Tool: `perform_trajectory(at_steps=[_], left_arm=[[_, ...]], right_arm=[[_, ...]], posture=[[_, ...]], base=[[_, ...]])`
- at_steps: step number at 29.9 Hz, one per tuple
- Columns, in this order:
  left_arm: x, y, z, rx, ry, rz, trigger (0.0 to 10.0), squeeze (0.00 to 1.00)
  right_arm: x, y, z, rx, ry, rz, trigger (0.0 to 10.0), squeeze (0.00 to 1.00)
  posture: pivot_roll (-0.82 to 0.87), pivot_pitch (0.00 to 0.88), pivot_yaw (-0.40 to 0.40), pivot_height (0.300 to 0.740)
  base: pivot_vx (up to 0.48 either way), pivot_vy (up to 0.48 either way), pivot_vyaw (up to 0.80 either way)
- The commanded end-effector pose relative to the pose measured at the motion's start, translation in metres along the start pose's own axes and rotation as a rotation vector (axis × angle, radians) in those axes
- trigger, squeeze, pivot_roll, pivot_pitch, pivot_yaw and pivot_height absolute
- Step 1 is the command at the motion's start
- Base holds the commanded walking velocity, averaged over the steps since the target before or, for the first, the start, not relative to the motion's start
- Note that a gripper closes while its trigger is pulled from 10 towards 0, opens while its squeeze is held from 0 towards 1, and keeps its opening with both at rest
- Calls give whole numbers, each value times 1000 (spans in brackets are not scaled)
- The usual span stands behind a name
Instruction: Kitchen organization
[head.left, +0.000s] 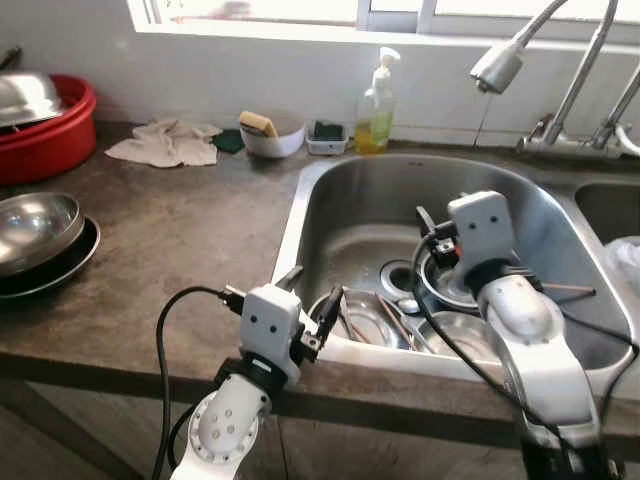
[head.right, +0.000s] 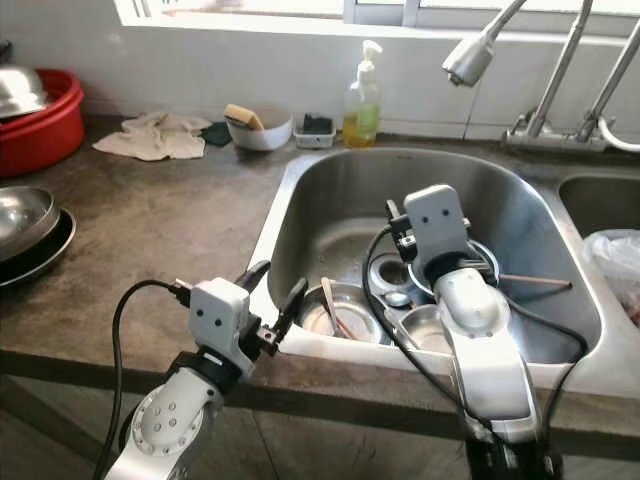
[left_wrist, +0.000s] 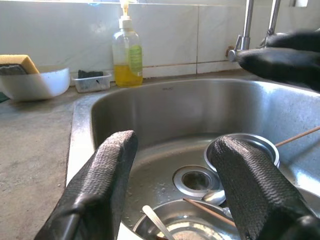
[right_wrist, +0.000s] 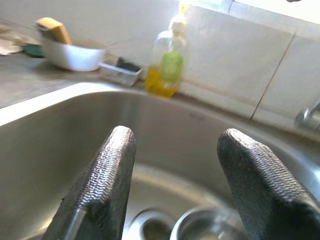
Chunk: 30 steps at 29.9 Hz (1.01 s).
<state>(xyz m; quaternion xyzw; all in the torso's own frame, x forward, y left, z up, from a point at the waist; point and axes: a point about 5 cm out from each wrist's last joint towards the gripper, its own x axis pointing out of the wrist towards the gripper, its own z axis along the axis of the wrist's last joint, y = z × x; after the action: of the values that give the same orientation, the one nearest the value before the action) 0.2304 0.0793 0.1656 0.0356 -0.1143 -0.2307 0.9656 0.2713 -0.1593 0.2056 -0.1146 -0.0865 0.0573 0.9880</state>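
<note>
Left eye view: dark stone counter (head.left: 180, 250) w/ steel sink (head.left: 400, 190) under window, both grippers' jaws apart, empty.

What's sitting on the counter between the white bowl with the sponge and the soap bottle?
A small clear tray holding a dark scrubbing pad sits between the white bowl and the soap bottle, seen in the left eye view.

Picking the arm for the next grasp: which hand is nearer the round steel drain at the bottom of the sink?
Right. The right hand hangs open over the basin, well above the round steel drain. The left hand is open at the sink's front rim, short of it.
</note>
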Motion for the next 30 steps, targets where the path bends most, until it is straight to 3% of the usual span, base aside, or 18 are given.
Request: perform_trajectory(at_steps=[1, 6, 14, 22, 30], left_arm=[[-2, -1, 1, -2, 3, -6, 10000, 0], [-7, -5, 2, -27, 3, -38, 10000, 0], [-8, -6, 0, -39, 11, -58, 10000, 0], [-7, -7, 1, -29, 1, -56, 10000, 0], [-9, -9, 0, -43, 16, -61, 10000, 0]], right_arm=[[-5, 4, 8, 14, -47, 9, 10000, 0], [-26, 14, 10, 120, -63, -12, 10000, 0], [-34, 20, 13, 138, -85, 12, 10000, 0], [-31, 27, 16, 174, -90, 30, 10000, 0], [-35, 31, 12, 193, -70, 77, 10000, 0]], posture=[[144, 58, -24, 740], [137, 37, -8, 740], [126, 23, -2, 740], [134, 23, -9, 740], [136, 39, -12, 740]], base=[[0, 0, 0], [0, 0, 0], [0, 0, 0], [0, 463, 800], [0, 0, 800]])
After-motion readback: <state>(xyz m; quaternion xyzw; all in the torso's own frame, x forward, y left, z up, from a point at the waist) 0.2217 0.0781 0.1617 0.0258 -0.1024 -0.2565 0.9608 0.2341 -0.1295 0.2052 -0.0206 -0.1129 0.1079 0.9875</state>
